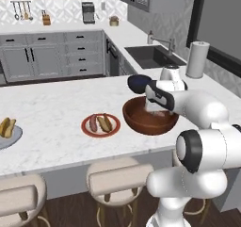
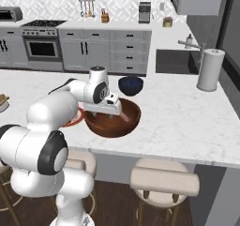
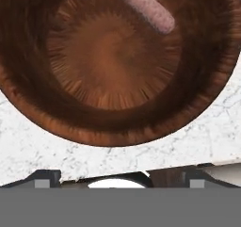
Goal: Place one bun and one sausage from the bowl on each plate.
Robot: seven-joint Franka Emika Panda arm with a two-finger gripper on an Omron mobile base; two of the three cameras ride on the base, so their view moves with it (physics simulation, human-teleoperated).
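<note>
**kitchenbot_fan:** Gripper [image 2: 111,111] was hanging right over the wooden bowl [image 1: 149,122], fingers spread wide, nothing pinched. One pinkish sausage [image 3: 143,7] lay inside, up against the wall.

**simnoob:** and the plates?

**kitchenbot_fan:** Red-rimmed plate [image 1: 100,125] sat just beside the bowl on the marble counter [image 1: 56,108], with a bun and sausage on it. Grey plate [image 1: 8,137] was well apart at the left edge, holding food too.

I can read no text, label, brand, number or sign on anything here; every surface I see is plain or patterned only.
</note>
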